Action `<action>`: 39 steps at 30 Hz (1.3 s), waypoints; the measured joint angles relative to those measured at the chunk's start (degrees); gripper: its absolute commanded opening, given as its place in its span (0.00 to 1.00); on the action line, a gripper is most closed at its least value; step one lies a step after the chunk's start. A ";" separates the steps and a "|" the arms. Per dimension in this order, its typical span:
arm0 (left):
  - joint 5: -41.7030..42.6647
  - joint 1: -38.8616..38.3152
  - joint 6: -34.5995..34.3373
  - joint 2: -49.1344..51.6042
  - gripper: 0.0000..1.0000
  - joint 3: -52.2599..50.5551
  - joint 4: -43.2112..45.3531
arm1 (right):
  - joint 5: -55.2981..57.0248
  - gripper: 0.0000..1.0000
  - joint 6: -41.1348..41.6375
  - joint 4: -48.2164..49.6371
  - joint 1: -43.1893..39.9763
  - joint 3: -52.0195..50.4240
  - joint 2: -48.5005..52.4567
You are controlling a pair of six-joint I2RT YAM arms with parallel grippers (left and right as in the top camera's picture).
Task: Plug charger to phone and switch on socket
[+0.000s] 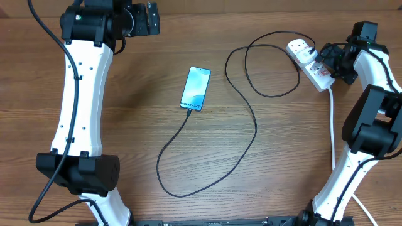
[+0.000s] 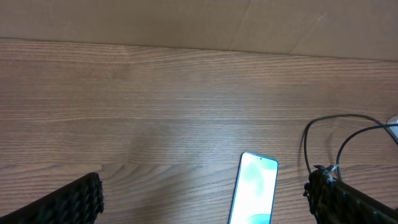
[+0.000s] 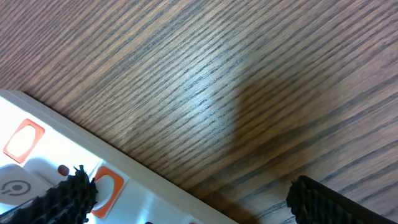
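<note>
The phone (image 1: 195,88) lies flat mid-table, its light teal screen up; the left wrist view shows it as the phone (image 2: 255,190). The charger's thin black cable (image 1: 254,125) meets the phone's near short edge, loops widely across the table and ends at a plug in the socket (image 1: 309,61), a white strip at the far right. My right gripper (image 1: 328,61) hovers open over the socket's right end. Up close, the socket (image 3: 37,171) shows a red switch (image 3: 107,186) beside one fingertip (image 3: 65,199). My left gripper (image 1: 152,19) is open at the far left, away from the phone.
The socket's thicker white cord (image 1: 332,125) runs down the right side toward the right arm's base. A cable loop (image 2: 308,146) lies right of the phone. A pale wall (image 2: 186,22) borders the table's far edge.
</note>
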 measured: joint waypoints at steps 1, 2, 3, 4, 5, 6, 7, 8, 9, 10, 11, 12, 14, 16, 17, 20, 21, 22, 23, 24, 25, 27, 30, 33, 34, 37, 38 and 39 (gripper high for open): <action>0.00 0.00 0.00 0.00 1.00 0.00 0.00 | 0.02 1.00 0.02 -0.13 0.00 0.00 0.00; 0.00 0.00 0.00 0.00 1.00 0.00 0.00 | 0.00 1.00 0.02 -0.35 0.00 0.04 0.00; 0.00 0.00 0.00 0.00 1.00 0.00 0.00 | 0.02 1.00 0.15 -0.52 0.00 0.09 0.00; 0.00 0.00 0.00 0.00 1.00 0.00 0.00 | 0.02 1.00 0.15 -0.72 -0.02 0.15 0.00; 0.00 0.00 0.00 0.00 1.00 0.00 0.00 | 0.00 1.00 0.24 -0.81 0.00 0.15 0.00; 0.00 0.00 0.00 0.00 1.00 0.00 0.00 | 0.00 1.00 0.31 -0.92 -0.02 0.17 0.00; 0.00 0.00 0.00 0.00 1.00 0.00 0.00 | 0.04 1.00 0.39 -1.14 -0.02 0.26 0.00; 0.00 0.00 0.00 0.00 1.00 0.00 0.00 | 0.00 1.00 0.42 -1.40 -0.02 0.42 0.00; 0.00 0.00 0.00 0.00 1.00 0.00 0.00 | 0.00 1.00 0.42 -1.64 -0.04 0.48 0.00; 0.00 0.00 0.00 0.00 1.00 0.00 0.00 | 0.00 1.00 0.39 -1.84 -0.04 0.52 0.00; 0.00 0.00 0.00 0.00 1.00 0.00 0.00 | -0.02 1.00 0.42 -1.95 -0.04 0.57 0.00; 0.00 0.00 0.00 0.00 1.00 0.00 0.00 | 0.00 1.00 0.42 -2.03 -0.07 0.57 0.00; 0.00 0.00 0.00 0.00 1.00 0.00 0.00 | 0.00 1.00 0.44 -2.47 -0.07 0.68 0.00; 0.00 0.00 0.00 0.00 1.00 0.00 0.00 | -0.04 1.00 0.46 -2.58 -0.07 0.72 0.00; 0.00 0.00 0.00 0.00 1.00 0.00 0.00 | -0.07 1.00 0.44 -2.78 -0.04 0.79 0.00; 0.00 0.00 0.00 0.00 1.00 0.00 0.00 | -0.15 1.00 0.44 -2.91 -0.04 0.83 0.00; 0.00 0.00 0.00 0.00 1.00 0.00 0.00 | -0.17 1.00 0.44 -2.91 -0.04 0.83 0.00; 0.00 0.00 0.00 0.00 1.00 0.00 0.00 | -0.17 1.00 0.44 -2.91 -0.04 0.83 0.00; 0.00 0.00 0.00 0.00 1.00 0.00 0.00 | -0.17 1.00 0.44 -2.91 -0.04 0.83 0.00; 0.00 0.00 0.00 0.00 1.00 0.00 0.00 | -0.17 1.00 0.39 -2.91 -0.04 0.83 0.02; 0.00 0.00 0.00 0.00 1.00 0.00 0.00 | -0.17 1.00 0.44 -2.91 -0.04 0.85 0.07; 0.00 0.00 0.00 0.00 1.00 0.00 0.00 | -0.24 1.00 0.44 -2.93 -0.02 0.96 0.22; 0.00 0.00 0.00 0.00 1.00 0.00 0.00 | -0.26 1.00 0.46 -2.95 -0.02 1.18 0.42; 0.00 0.00 0.00 0.00 1.00 0.00 0.00 | -0.39 1.00 0.50 -2.95 -0.02 1.18 0.44; 0.00 0.00 0.00 0.00 1.00 0.00 0.00 | -0.46 1.00 0.59 -2.93 -0.02 1.22 0.44; 0.00 0.00 0.00 0.00 1.00 0.00 0.00 | -1.14 1.00 0.63 -2.93 -0.02 1.22 0.44; 0.00 0.00 0.00 0.00 1.00 0.00 0.00 | -1.25 1.00 0.66 -2.93 -0.02 1.22 0.44; 0.00 0.00 0.00 0.00 1.00 0.00 0.00 | -1.25 1.00 0.66 -2.97 -0.02 1.22 0.44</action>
